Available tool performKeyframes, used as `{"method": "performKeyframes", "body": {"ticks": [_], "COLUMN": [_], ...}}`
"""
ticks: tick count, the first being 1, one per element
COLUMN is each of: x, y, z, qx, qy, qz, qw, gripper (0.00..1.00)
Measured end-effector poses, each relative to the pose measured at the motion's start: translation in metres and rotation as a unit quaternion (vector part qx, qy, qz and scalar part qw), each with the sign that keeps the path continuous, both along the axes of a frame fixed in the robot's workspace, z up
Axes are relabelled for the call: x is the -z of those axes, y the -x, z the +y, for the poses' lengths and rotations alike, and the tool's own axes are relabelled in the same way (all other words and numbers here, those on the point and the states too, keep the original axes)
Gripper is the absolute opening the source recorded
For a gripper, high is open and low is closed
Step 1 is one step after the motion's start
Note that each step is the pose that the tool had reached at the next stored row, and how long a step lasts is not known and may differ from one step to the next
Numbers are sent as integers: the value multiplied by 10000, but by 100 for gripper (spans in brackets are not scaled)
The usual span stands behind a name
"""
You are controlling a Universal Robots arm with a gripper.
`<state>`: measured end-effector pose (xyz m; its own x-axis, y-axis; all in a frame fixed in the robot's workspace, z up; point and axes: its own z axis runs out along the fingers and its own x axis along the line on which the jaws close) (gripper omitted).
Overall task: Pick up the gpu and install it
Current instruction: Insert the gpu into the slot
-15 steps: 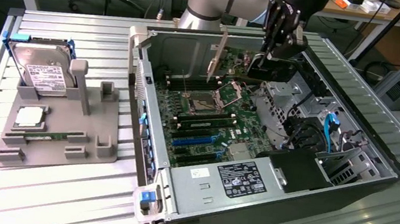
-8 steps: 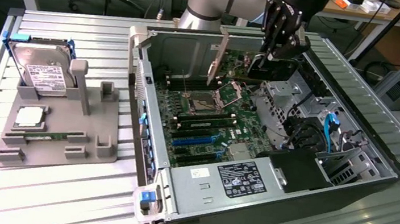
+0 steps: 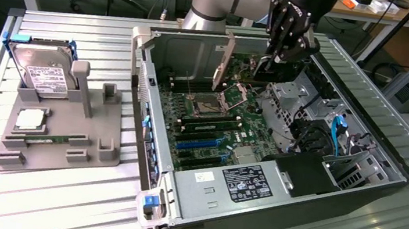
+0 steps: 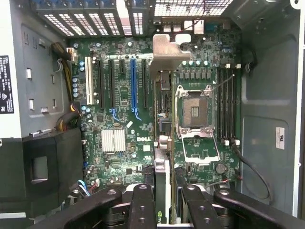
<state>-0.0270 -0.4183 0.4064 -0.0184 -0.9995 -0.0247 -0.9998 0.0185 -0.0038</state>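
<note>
Above the open computer case (image 3: pixel 143 78), the gripper (image 4: pixel 164 207) is closed on the gpu (image 4: pixel 162 167), held edge-on over the motherboard (image 4: pixel 119 119). If the card is not lined up with a slot, its bracket (image 4: pixel 169 47) may catch the rear wall or strike the board.

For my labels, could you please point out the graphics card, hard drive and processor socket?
graphics card (image 4: pixel 169 47): wrist view, metal end bracket
hard drive (image 3: pixel 40 77): exterior view, white label
processor socket (image 4: pixel 195 112): wrist view, socket centre
</note>
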Motion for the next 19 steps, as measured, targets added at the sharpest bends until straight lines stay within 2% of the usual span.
{"method": "performKeyframes", "body": {"ticks": [19], "x": [20], "y": [8], "z": [-13], "qx": [-23], "qy": [-1], "qz": [0], "qw": [10000], "gripper": [27]}}
